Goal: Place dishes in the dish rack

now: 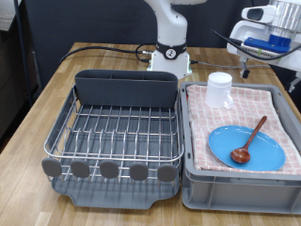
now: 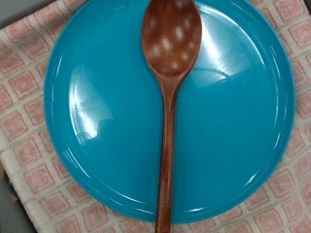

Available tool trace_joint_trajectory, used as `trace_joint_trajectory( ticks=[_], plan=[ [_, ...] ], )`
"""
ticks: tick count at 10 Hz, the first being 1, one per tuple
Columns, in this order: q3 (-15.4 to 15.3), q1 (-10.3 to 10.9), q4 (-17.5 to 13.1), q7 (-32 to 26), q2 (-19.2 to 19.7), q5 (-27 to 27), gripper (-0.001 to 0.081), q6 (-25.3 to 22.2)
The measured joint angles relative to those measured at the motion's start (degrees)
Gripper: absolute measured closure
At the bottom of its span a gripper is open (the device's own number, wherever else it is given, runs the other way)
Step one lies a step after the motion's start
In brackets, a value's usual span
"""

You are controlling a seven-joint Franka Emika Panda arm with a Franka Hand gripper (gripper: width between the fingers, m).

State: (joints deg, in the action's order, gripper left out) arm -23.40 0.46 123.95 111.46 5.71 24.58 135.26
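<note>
The wooden spoon point(image 2: 167, 107) lies on the blue plate point(image 2: 87, 107) beneath the open gripper.

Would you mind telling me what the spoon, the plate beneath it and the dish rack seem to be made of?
The spoon looks like dark reddish-brown wood with a slight sheen. The plate is glossy blue, probably plastic or glazed ceramic, judging by its sharp highlights. The dish rack appears to be silver metal wire in a matte grey plastic tray. The gripper is in view.
</note>
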Motion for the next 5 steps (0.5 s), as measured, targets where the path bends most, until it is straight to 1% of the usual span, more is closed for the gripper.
trace_joint_trajectory(
  ticks=[2, 5],
  plan=[
    [-0.1, 1.3, -1.3, 2.0, 2.5, 2.6, 0.0004, 0.1],
    [0.0, 2.3, -1.2, 4.4, 4.5, 5.2, 0.0004, 0.9]
  ],
)
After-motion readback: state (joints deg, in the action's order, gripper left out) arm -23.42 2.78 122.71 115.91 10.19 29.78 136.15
